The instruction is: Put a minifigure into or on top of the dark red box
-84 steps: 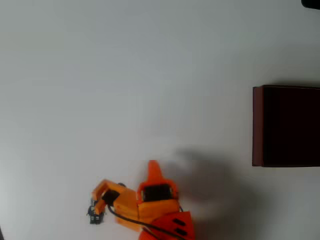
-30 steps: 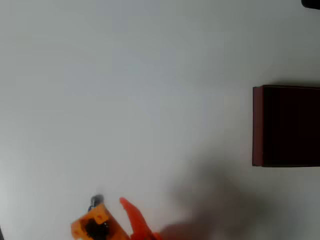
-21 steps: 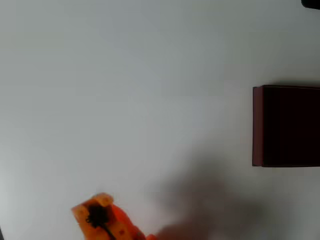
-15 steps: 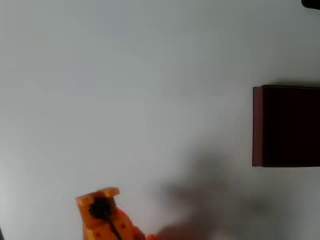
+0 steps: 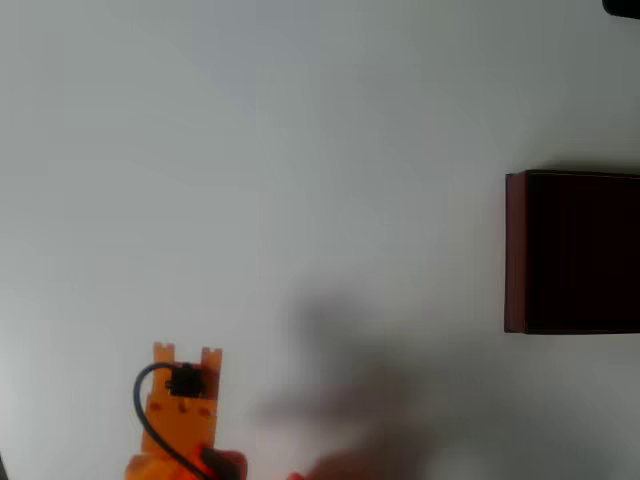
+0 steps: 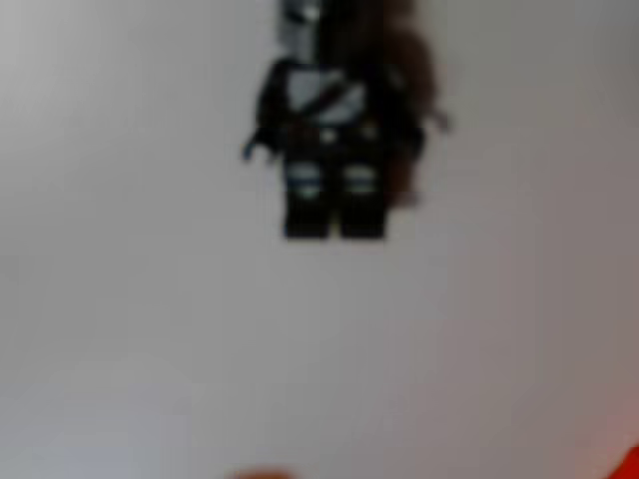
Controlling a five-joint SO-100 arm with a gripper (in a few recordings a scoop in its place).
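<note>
In the overhead view, bare white table lies open ahead of the orange gripper and to its right, up to the dark red box, well apart at the right edge.

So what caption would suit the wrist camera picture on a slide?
Blurred close-up from the arm's wrist: a small dark toy figure lying on a pale table.

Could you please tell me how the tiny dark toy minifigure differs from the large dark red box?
The tiny dark grey and black minifigure is a figure with legs; the large dark red box is plain and rectangular. The minifigure lies on the white table; the box sits open-topped. Both look dark against it.
</note>
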